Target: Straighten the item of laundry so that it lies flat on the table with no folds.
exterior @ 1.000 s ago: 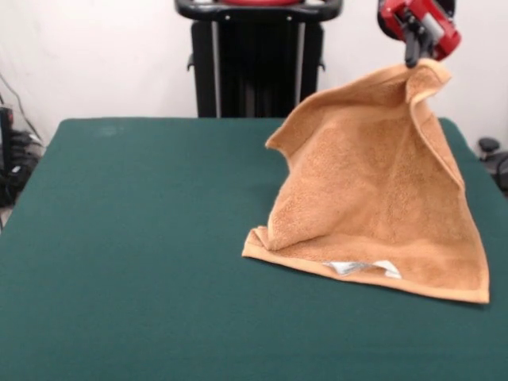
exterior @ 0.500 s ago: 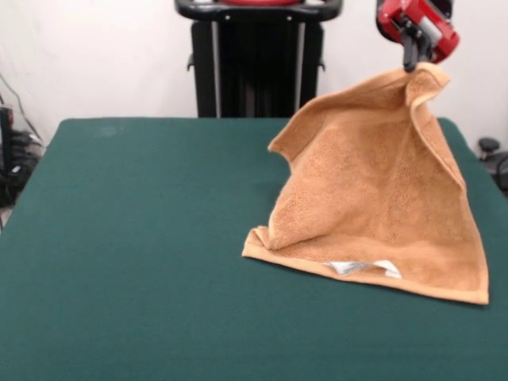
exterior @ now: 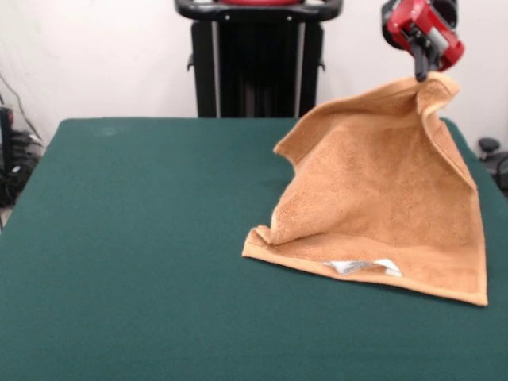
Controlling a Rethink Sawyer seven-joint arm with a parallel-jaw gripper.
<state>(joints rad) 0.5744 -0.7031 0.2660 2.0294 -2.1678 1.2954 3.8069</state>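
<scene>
The orange-tan towel hangs like a tent from one corner, which my red and black gripper is shut on at the upper right of the front view. The towel's near hem rests on the dark green table at the right, with a white care tag showing at that hem. The left part of the towel is folded and bunched where it meets the table.
The robot's black pedestal stands behind the table's far edge. Cables and dark gear lie off the table's left side, and a dark object sits off its right side.
My gripper has moved slightly to the right with the towel corner, pulling the raised part of the towel that way. The near hem has stayed in place.
</scene>
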